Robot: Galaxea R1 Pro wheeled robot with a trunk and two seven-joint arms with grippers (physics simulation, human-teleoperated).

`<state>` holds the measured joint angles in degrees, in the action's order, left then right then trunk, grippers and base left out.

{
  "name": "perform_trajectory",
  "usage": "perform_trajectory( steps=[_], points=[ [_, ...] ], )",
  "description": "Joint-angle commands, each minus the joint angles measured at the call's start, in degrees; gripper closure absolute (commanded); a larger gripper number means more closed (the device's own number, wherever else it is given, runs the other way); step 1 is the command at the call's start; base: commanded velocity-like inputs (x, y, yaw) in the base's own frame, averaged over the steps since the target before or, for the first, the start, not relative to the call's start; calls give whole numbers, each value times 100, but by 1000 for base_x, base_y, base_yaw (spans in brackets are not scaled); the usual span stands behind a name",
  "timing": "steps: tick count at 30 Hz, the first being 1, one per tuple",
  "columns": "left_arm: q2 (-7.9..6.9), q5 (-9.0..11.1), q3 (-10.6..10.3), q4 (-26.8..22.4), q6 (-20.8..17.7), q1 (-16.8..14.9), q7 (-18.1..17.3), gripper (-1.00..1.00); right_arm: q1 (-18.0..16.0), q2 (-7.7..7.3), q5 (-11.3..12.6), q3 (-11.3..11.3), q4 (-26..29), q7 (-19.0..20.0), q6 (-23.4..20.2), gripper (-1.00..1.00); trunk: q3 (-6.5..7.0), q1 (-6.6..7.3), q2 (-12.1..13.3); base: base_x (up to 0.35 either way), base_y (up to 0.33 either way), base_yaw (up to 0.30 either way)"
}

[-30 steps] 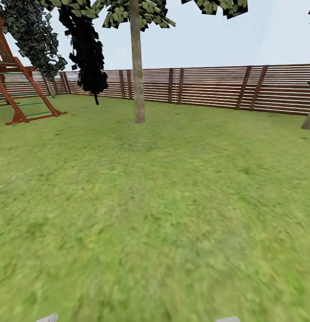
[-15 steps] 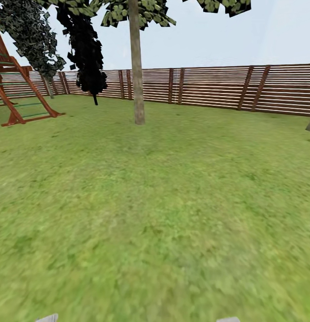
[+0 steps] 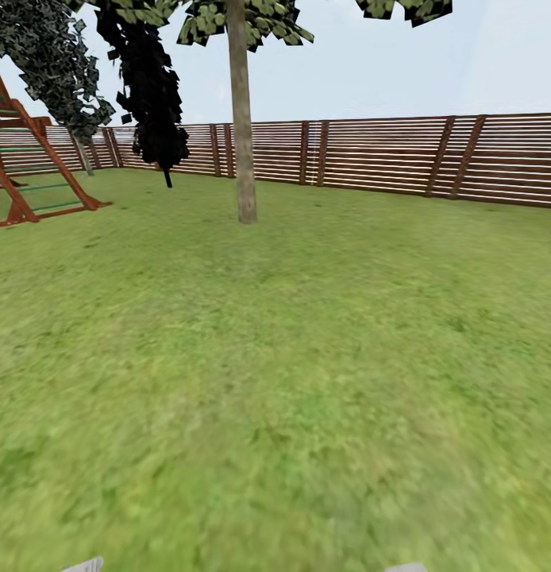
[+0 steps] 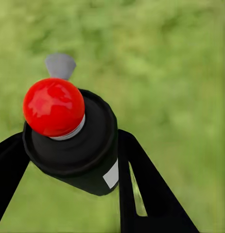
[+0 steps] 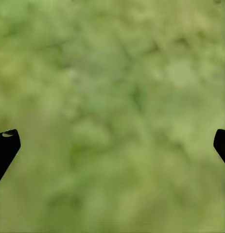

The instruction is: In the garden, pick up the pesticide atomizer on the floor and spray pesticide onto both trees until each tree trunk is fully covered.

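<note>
Head view: a tree trunk [image 3: 244, 127] stands on the lawn [image 3: 275, 381] near the far fence [image 3: 387, 155]; a climbing frame [image 3: 29, 171] stands at the left.
Left wrist view: left claw [image 4: 68, 170] clamped on the atomizer [image 4: 73, 141], red cap up.
Right wrist view: right claw [image 5: 112, 145] spread wide, empty, over grass.

Ground: a wide green lawn [image 3: 307, 381], mottled light and dark, running from the near edge to the far boundary.
Far boundary: a brown slatted fence [image 3: 387, 155] stands along the lawn's far edge, left to right.
Centre far: a slim tan-grey tree trunk [image 3: 242, 119] rises from the grass, in front of the fence.
Far left: a red-brown wooden climbing frame [image 3: 29, 171] rests its feet on the grass.
Left far: a dark tree [image 3: 152, 87] stands close to the fence.
</note>
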<state>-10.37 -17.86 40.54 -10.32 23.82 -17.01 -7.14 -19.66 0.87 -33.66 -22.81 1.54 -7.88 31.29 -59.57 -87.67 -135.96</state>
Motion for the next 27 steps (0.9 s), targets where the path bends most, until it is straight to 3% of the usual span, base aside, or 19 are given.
perform_trajectory(
  steps=[1,27],
  points=[
    [0,-34,51,4,17,-4,-34,100,-3,1,-61,-23,-4,-45,9,-100,-5,-2,-2,338,0,0],
    [0,-34,51,4,17,-4,-34,100,-3,1,-61,-23,-4,-41,9,-100,-5,-2,-2,338,0,0]
  ],
)
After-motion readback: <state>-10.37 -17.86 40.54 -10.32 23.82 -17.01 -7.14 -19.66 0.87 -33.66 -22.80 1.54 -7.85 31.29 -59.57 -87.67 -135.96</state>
